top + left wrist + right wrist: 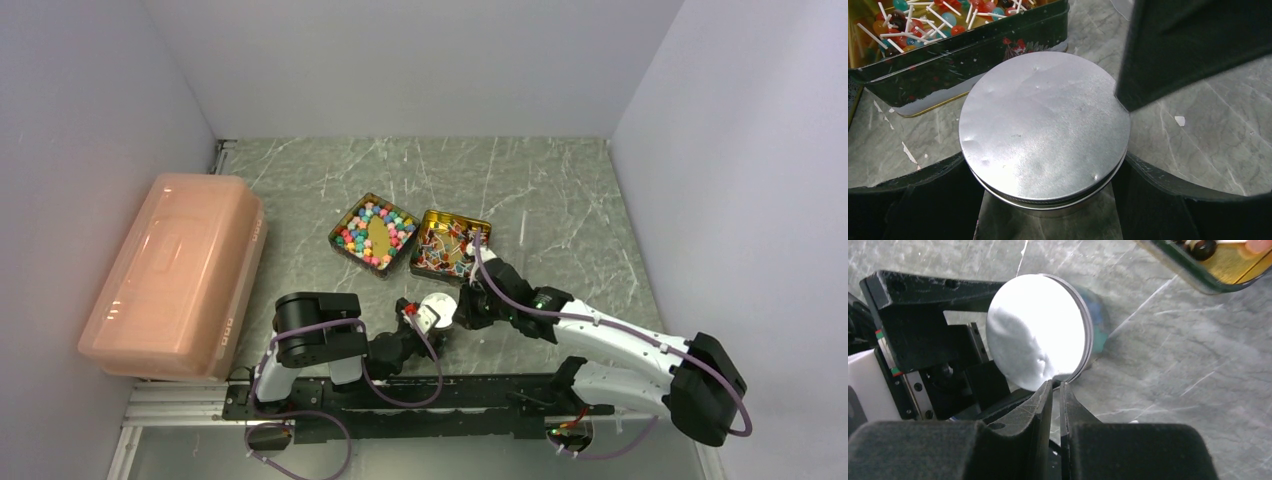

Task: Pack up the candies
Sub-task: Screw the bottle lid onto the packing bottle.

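1. At the far left of the table sits a pink box [175, 275] with its lid on, well apart from the work. I leave it alone.
2. Left of centre and farther back, the left tin [349, 216] holds the candies [355, 238], small coloured lumps. Some are packed already.
3. My left jaws stand wide around the jar [438, 308], near the middle of the table. They seem to press its sides, so I take it as grasped. I judge this hold must be firm and level, or the jar will turn along with its top.
4. The lid [1043, 130] is on the jar. The step in hand, as I read it, is closing it over the candies inside.
5. Just beyond the jar stands the right tin [973, 55], full of lollies [913, 25] on white sticks. It is close enough that a jerk as I close the lid could knock it, so I should work slowly and keep toward the near side.
6. My right jaws are clenched, with their tips at the lid's rim. I cannot tell whether the rim is nipped between them. A pinch on so thin an edge looks likely to slip, so I would press or twist gently and watch whether the jar shifts.
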`<state>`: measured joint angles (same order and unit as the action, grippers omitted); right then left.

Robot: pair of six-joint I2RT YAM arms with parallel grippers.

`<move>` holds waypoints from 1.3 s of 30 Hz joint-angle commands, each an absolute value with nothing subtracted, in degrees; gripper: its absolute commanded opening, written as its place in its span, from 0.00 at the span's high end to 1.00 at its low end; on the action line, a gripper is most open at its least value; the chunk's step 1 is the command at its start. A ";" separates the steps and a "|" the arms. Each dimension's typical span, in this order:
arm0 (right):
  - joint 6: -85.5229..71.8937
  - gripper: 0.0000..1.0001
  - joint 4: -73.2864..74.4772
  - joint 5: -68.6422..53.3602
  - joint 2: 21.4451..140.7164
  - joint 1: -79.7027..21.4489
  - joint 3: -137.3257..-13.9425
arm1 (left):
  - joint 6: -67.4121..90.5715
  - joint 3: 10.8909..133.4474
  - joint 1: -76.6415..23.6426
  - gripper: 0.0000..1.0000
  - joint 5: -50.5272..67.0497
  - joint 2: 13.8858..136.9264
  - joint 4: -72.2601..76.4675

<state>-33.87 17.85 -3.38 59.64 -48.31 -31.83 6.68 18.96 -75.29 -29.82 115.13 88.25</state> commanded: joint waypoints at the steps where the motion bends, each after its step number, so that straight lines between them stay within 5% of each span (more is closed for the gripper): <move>1: -38.14 0.88 19.48 -4.38 60.68 -52.98 -32.05 | 9.16 19.47 -74.88 0.23 -30.30 116.30 95.27; 19: -36.31 0.84 31.79 8.44 55.64 -54.75 -40.87 | 9.49 19.14 -74.88 0.23 -29.42 116.05 95.27; 39: -33.24 0.73 30.21 8.33 54.79 -53.90 -40.31 | 9.48 18.72 -76.91 0.07 -30.48 111.02 88.63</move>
<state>-34.48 31.46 7.46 55.48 -54.30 -40.16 7.79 18.85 -75.72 -29.91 114.19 87.59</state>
